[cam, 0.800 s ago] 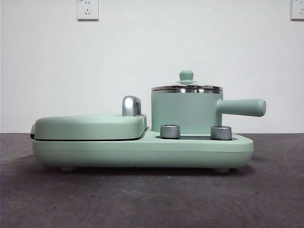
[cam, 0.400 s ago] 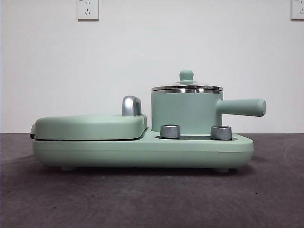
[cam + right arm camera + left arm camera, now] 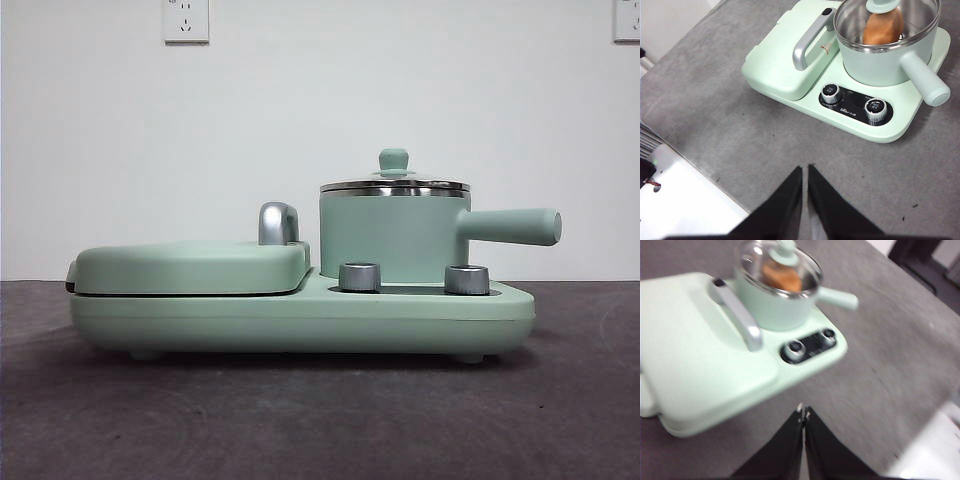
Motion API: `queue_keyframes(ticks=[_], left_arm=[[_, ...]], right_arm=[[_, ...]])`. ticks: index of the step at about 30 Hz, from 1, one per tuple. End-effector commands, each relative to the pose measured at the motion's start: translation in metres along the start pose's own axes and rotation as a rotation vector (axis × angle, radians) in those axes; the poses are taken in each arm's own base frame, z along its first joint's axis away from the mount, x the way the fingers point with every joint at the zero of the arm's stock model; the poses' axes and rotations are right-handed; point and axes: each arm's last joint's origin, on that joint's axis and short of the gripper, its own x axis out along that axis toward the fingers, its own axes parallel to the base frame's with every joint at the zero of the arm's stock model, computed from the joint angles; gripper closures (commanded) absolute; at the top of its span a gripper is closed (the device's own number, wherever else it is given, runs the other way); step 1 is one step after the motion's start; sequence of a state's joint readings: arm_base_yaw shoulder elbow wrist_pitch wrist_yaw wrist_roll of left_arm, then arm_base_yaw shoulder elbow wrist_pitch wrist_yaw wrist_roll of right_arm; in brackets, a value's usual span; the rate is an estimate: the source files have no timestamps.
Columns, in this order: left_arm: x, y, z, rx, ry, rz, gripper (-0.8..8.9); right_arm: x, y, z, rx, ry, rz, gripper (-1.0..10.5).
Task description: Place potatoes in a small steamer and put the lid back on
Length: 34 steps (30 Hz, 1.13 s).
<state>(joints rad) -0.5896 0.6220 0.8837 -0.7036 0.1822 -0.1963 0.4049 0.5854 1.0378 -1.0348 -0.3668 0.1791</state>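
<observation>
The mint-green small steamer (image 3: 394, 236) stands on its green base with the glass lid (image 3: 394, 184) on top, knob up. In the right wrist view the orange-brown potato (image 3: 883, 27) lies inside the steamer (image 3: 890, 62) under the lid (image 3: 883, 6). The left wrist view shows the same potato (image 3: 781, 277) through the lid (image 3: 785, 255). My left gripper (image 3: 803, 412) is shut and empty, over the table well short of the cooker. My right gripper (image 3: 805, 170) is shut and empty, also back over the table. Neither gripper shows in the front view.
The flat green griddle cover (image 3: 190, 266) with a chrome handle (image 3: 277, 222) sits beside the steamer on the base (image 3: 300, 318). Two metal knobs (image 3: 360, 277) face the front. The steamer's side handle (image 3: 510, 227) sticks out sideways. A white table edge (image 3: 685, 200) lies near the right gripper.
</observation>
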Motion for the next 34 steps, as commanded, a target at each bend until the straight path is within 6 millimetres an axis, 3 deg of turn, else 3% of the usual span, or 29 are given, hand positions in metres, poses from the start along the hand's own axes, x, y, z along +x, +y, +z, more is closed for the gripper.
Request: queue_keyframes(ticks=[1, 8, 14, 23, 34], left_arm=[[0.004, 0.012, -0.018, 0.015, -0.114, 0.045, 8.07], [0.022, 0.052, -0.093, 0.015, -0.412, 0.210, 8.07], [0.036, 0.076, -0.141, 0.015, -0.447, 0.355, 8.07], [0.039, 0.097, -0.164, -0.088, -0.436, 0.692, 8.07], [0.039, 0.099, -0.168, -0.030, -0.371, 0.746, 8.07]], right_arm=[[-0.001, 0.001, 0.003, -0.016, -0.011, 0.008, 9.3], [-0.001, 0.001, 0.003, -0.016, -0.011, 0.006, 9.3], [-0.001, 0.001, 0.003, -0.016, -0.011, 0.006, 9.3], [-0.001, 0.001, 0.003, -0.016, -0.011, 0.006, 9.3], [-0.001, 0.001, 0.003, -0.016, -0.011, 0.006, 9.3]])
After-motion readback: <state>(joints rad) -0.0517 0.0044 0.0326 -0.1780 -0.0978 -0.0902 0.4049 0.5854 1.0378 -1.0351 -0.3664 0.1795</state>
